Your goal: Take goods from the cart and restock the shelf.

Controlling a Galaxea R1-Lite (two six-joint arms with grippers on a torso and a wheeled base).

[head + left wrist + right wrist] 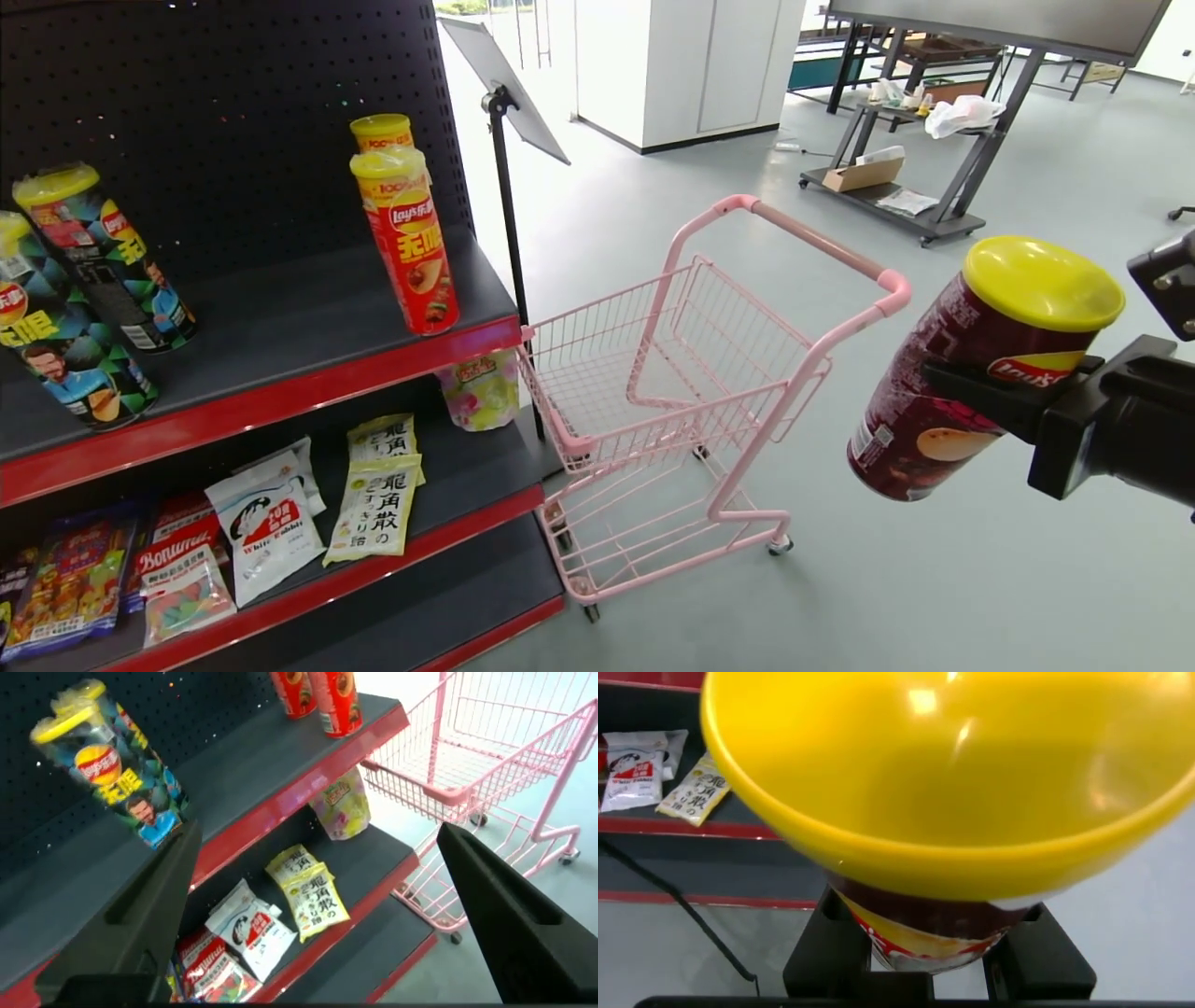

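A dark red chip can [962,373] with a yellow lid [952,775] hangs in the air to the right of the pink cart [691,392], tilted, with my right gripper [1004,387] shut on its upper body. The cart's baskets look empty. On the black shelf's upper board [280,327] stand two red chip cans [411,243] near the right end and two dark patterned cans [84,280] at the left. My left gripper [318,905] is open with nothing between its fingers, in front of the shelf, near a patterned can [117,770].
The lower board holds several snack bags [373,495] and a pale pouch [481,387] at its right end. A black stand with a tilted panel [509,140] rises between shelf and cart. Open grey floor lies right of the cart; a rack [915,131] stands far back.
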